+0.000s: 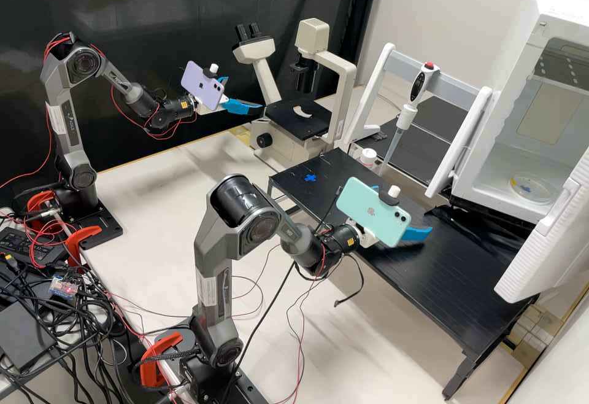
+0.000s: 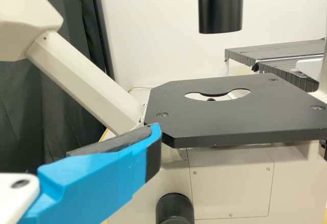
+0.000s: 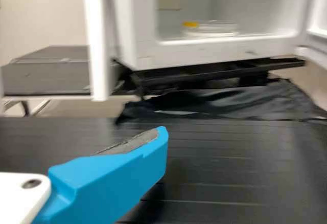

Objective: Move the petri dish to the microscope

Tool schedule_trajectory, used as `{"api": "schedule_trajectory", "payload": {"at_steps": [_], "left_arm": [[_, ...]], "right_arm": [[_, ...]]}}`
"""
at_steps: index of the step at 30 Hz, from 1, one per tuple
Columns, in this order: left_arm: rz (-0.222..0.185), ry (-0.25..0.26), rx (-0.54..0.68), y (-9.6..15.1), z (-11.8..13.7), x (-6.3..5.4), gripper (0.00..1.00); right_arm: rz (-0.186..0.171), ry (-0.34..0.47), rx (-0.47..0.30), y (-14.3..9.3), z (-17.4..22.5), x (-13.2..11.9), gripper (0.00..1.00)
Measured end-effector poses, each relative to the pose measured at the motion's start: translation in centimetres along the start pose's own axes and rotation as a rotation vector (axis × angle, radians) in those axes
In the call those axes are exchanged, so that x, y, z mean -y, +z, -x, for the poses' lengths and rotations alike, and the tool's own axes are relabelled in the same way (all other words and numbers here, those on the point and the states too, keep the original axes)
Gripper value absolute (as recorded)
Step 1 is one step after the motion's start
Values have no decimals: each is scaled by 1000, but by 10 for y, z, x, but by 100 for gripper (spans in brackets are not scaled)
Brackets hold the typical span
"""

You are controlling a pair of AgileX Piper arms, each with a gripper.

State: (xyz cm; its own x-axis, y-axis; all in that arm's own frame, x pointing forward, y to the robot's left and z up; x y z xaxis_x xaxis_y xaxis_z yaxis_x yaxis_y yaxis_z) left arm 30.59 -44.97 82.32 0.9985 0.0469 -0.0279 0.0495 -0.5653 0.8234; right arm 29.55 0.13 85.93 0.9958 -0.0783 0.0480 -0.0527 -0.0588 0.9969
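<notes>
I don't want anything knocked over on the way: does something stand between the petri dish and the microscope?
Yes: in the high view, a white upright panel and, beyond it, a hanging pipette lie across the direct line from the petri dish to the microscope stage.

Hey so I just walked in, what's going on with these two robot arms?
Nobody is handling anything right now: both grippers are open and empty. The petri dish sits inside the open white cabinet. The right gripper is over the black raised shelf, short of the cabinet, and the left gripper is beside the microscope. The dish hasn't been brought to the microscope yet.
</notes>
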Motion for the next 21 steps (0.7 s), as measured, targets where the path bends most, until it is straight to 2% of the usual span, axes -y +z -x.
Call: {"api": "schedule_trajectory", "payload": {"at_steps": [5, 12, 17, 21], "left_arm": [[0, 0, 0, 0, 0, 0, 100], [0, 0, 0, 0, 0, 0, 100], [0, 0, 0, 0, 0, 0, 100], [0, 0, 0, 0, 0, 0, 100]], "right_arm": [[-43, 88, 26, 13, -6, -28, 100], [-39, 183, 16, 15, -40, -61, 100], [-53, 228, 53, 16, -68, -81, 100], [-83, 255, 75, 14, -91, -96, 100]]}}
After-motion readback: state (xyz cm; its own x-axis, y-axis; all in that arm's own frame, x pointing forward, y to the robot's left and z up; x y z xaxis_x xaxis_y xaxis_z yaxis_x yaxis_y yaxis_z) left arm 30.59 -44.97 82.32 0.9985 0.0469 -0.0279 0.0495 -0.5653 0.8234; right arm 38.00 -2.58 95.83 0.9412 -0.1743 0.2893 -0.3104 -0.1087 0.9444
